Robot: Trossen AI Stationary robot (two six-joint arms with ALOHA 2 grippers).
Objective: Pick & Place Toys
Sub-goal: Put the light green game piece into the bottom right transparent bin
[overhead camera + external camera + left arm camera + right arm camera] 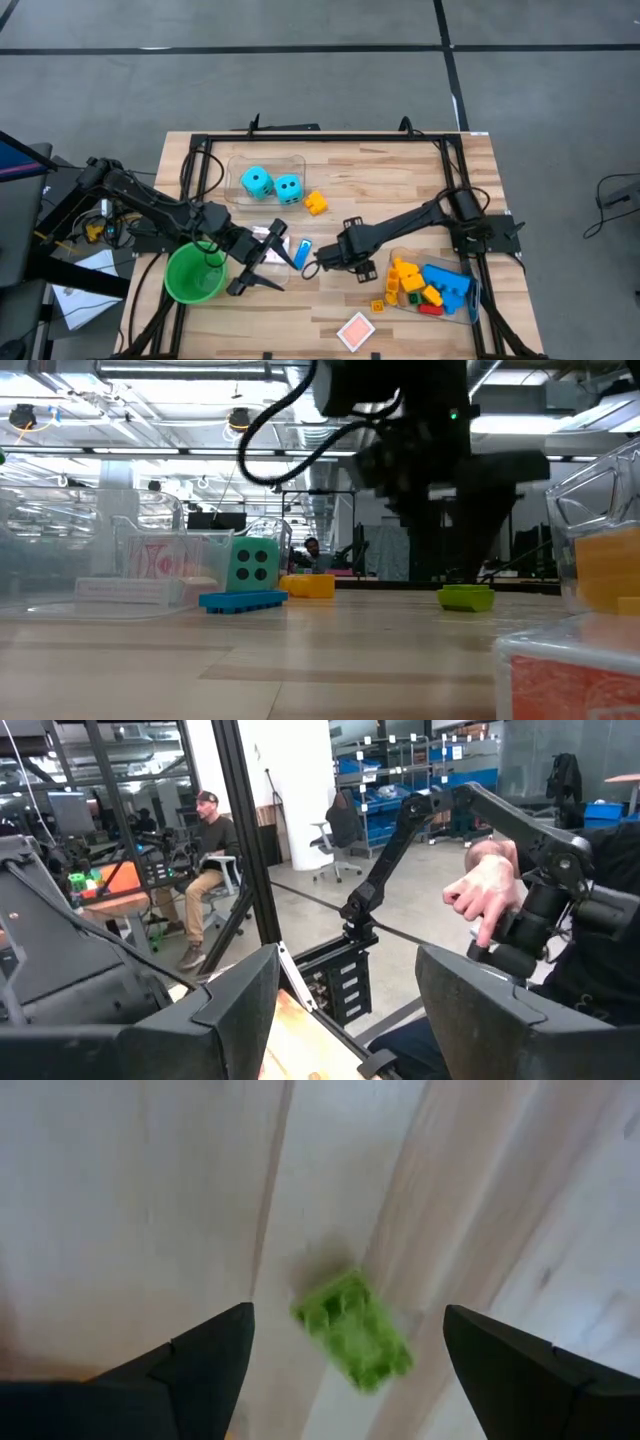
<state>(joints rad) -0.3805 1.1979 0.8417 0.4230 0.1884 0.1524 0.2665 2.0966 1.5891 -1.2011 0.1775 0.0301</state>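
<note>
Pale wood planks carry a studded green brick beneath the right pincer, spread wide and empty.

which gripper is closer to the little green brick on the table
Right. The right gripper hangs directly above the green brick, fingers open on either side of it. The left gripper is farther off, next to the green cup, with the blue brick in between.

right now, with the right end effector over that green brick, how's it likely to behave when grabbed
The green brick looks like hard moulded plastic, so probably stiff and light. It lies flat on the table, so it is unlikely to roll. It sits askew between the open fingers of the right end effector, so smooth sides might twist or slip as they close.
</note>
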